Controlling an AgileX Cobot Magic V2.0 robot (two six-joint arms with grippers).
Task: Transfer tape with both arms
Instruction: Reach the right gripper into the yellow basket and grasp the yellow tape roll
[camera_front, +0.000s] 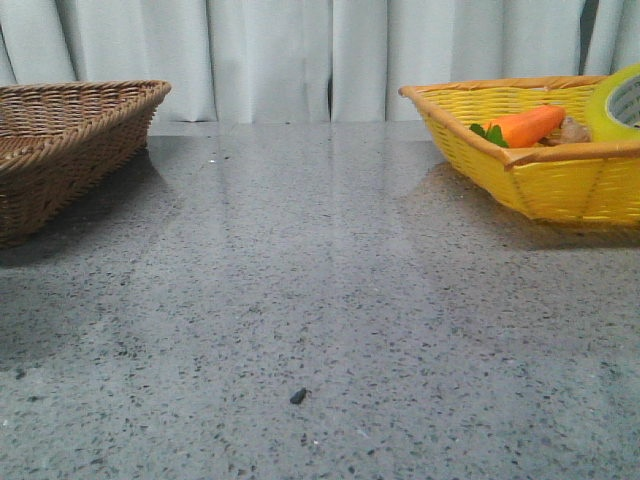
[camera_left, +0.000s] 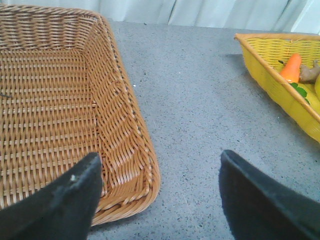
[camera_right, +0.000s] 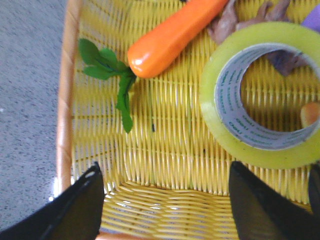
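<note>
The yellow tape roll (camera_right: 218, 120) with a pale printed core lies in the yellow basket (camera_right: 150, 210), beside an orange carrot (camera_right: 172, 37); in the front view the tape (camera_front: 600, 110) leans at the basket's far right end. My right gripper (camera_right: 162, 187) is open and empty above the basket's near corner, the tape just past its right finger. My left gripper (camera_left: 157, 172) is open and empty over the brown wicker basket's (camera_left: 125, 100) corner. Neither gripper shows in the front view.
The brown wicker basket (camera_front: 60, 150) stands at the table's far left, the yellow basket (camera_front: 560, 180) at the far right. The yellow basket also holds the carrot (camera_front: 525, 126), its green leaves (camera_right: 107, 67) and brownish ginger-like pieces (camera_right: 240, 17). A small dark speck (camera_front: 298, 396) lies on the grey table.
</note>
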